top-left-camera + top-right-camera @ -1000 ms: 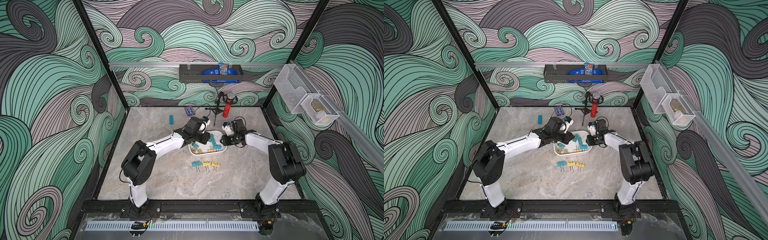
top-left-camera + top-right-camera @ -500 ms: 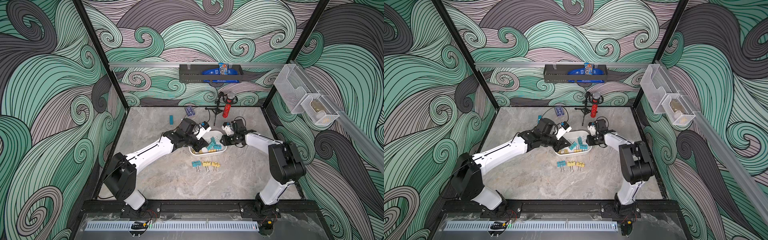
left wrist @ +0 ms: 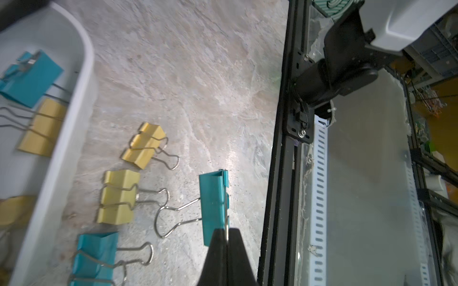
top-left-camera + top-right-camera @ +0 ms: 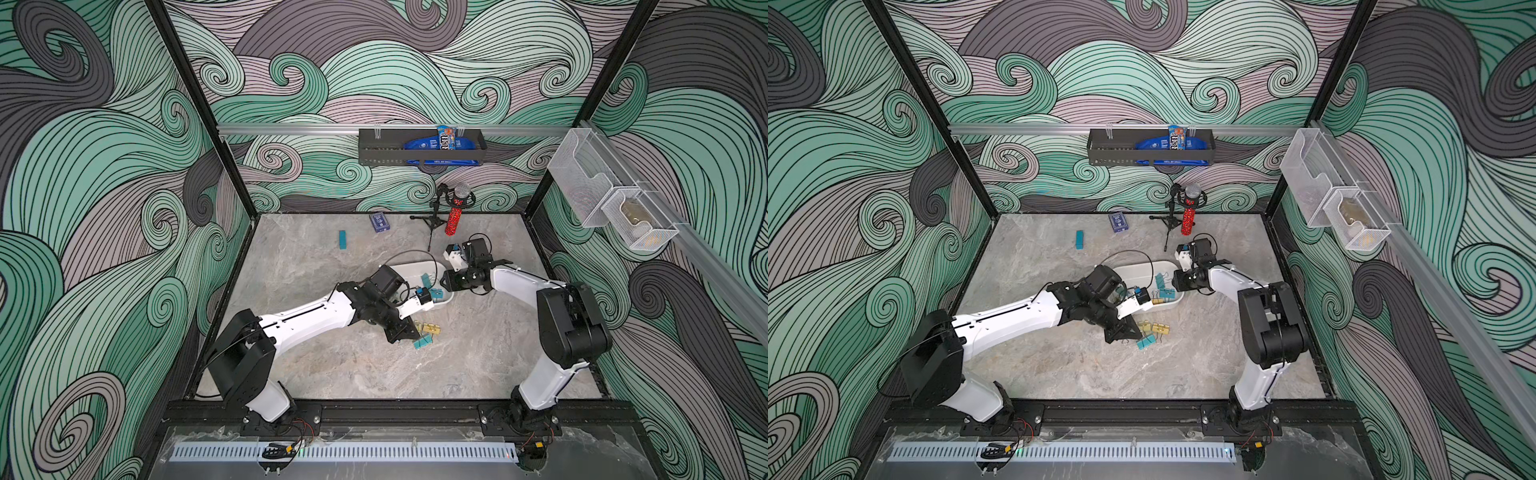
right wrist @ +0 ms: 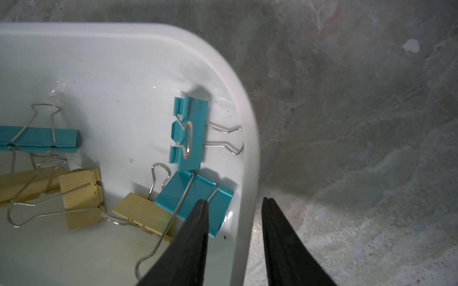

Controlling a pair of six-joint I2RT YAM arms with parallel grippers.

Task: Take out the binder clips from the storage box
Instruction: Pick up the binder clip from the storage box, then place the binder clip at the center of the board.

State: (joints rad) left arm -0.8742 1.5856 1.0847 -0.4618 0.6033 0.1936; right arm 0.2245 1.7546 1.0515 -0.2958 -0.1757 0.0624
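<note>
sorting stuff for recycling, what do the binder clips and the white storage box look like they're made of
The binder clips look like painted sheet metal: teal or yellow bodies with a satin sheen and crisp folds, plus bare silvery wire handles that glint. The storage box is probably moulded plastic: glossy white, with smooth rounded corners and soft highlights on its wall.

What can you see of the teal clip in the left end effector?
The teal binder clip: folded body, looks like painted metal, silver wire handles. The left end effector is shut on its end; one handle loop sticks out toward the yellow clips lying on the table. It is outside the storage box. Whether it rests on the table I cannot tell.
</note>
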